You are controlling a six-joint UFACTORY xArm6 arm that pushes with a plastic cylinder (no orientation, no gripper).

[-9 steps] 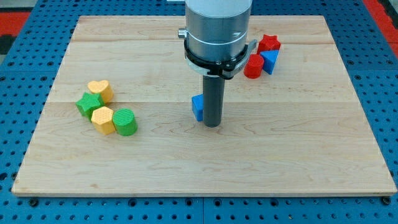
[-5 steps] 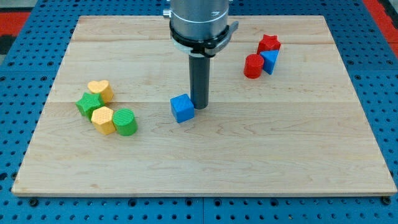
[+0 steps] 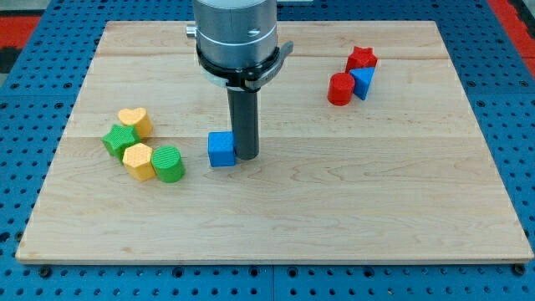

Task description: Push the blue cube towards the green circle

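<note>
tool: my tip [image 3: 245, 156], plain rod w/o jaws, held nothing, touched blue cube [image 3: 221, 150] on its right | cube mid-counter [image 3: 376, 209], green circle [image 3: 169, 164] near, to left | risk: off-centre push could spin cube off tip, or overshoot into yellow block [image 3: 138, 160]

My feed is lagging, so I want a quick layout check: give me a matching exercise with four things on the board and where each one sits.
Things:
1. blue cube
2. green circle
3. red star
4. my tip

Places:
A. upper right of the view
B. against the blue cube's right side
C. left cluster, nearest the cube
D. board's middle, left of the rod

Pairs: 1-D, 2-C, 3-A, 4-B
</note>
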